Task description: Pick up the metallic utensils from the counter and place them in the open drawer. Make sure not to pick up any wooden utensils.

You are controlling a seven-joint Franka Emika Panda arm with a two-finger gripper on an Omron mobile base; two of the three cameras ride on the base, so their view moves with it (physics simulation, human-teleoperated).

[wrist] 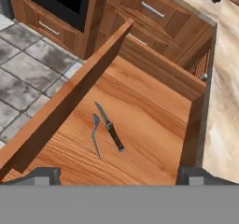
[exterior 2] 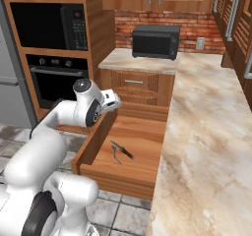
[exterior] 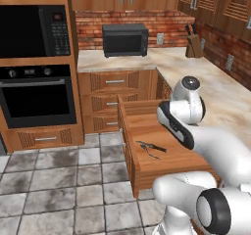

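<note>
Inside the open brown wooden drawer, black-handled grey-bladed knife lay beside thin grey spoon; my hand hovered fully open, empty.

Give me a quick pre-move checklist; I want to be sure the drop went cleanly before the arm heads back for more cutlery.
1. Open drawer pulled fully out: ok.
2. Black-handled knife lying flat on the drawer floor: ok.
3. Grey spoon beside the knife, inside the drawer: ok.
4. Gripper open and holding nothing: ok.
5. Fingertips above the utensils, not touching them: ok.
6. More metallic utensils left on the counter: cannot tell.
</note>
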